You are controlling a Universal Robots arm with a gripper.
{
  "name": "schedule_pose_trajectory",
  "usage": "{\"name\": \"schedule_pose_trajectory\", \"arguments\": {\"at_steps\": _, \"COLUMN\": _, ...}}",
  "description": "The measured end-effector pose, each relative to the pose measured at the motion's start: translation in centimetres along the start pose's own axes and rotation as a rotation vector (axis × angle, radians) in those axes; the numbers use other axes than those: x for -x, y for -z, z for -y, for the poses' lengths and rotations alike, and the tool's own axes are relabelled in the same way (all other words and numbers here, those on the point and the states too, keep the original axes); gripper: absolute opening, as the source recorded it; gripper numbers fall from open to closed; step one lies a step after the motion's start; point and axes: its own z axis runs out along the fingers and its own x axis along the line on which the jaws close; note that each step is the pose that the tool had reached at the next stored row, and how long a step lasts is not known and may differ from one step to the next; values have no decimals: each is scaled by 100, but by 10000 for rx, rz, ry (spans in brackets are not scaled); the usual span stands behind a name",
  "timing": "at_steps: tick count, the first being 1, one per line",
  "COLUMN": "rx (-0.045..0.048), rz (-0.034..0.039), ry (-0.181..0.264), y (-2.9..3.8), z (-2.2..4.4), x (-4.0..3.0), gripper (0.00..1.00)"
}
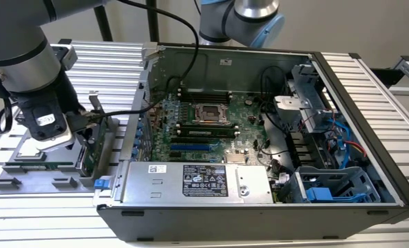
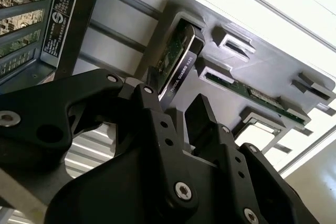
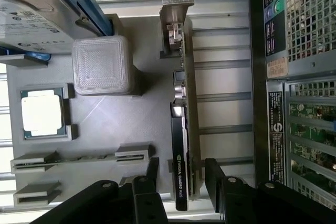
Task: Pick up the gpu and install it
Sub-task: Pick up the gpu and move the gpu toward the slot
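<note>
The gpu [image 3: 184, 103] stands on its long edge in a slot of the grey holder tray [image 3: 131, 124]. It is a green card with a black cooler [image 2: 181, 59] on one face and a silver bracket [image 3: 176, 3] at its far end. My gripper [image 3: 181, 169] is open and straddles the card's near end, one black finger [image 3: 153, 169] on the cooler side and the other on the board side, with a small gap at each. In the exterior view the gripper [image 1: 80, 132] hangs over the gpu [image 1: 89, 150], left of the computer case.
The open computer case [image 1: 342, 103] lies just beside the tray, its motherboard [image 1: 211, 124] exposed and a silver power supply [image 1: 198, 181] along the near side. On the tray sit a processor [image 3: 43, 111], a memory stick [image 3: 79, 157], a grey printed block [image 3: 102, 65] and a blue-framed hard drive [image 3: 37, 9].
</note>
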Motion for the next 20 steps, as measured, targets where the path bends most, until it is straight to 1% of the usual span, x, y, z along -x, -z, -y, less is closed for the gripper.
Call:
{"name": "schedule_pose_trajectory", "arguments": {"at_steps": 15, "rx": -1, "rz": -1, "ry": 0, "y": -83, "z": 4, "x": -5, "gripper": 100}}
{"name": "schedule_pose_trajectory", "arguments": {"at_steps": 20, "rx": 0, "rz": 0, "ry": 0, "y": -101, "z": -19, "x": -8, "gripper": 100}}
